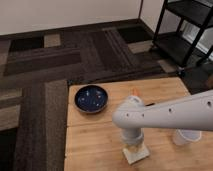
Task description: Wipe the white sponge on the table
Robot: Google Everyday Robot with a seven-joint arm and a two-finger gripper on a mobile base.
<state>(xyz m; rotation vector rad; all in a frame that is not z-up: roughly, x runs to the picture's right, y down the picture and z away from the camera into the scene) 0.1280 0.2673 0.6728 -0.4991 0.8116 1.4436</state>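
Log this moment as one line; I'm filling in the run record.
step: wiping | gripper: down on white sponge, near table front edge | blue bowl: far left | white cup: right

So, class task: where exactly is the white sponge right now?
The white sponge lies near the table's front edge, low in the camera view, directly under the hand, with the blue bowl behind to its left and the white cup at right.
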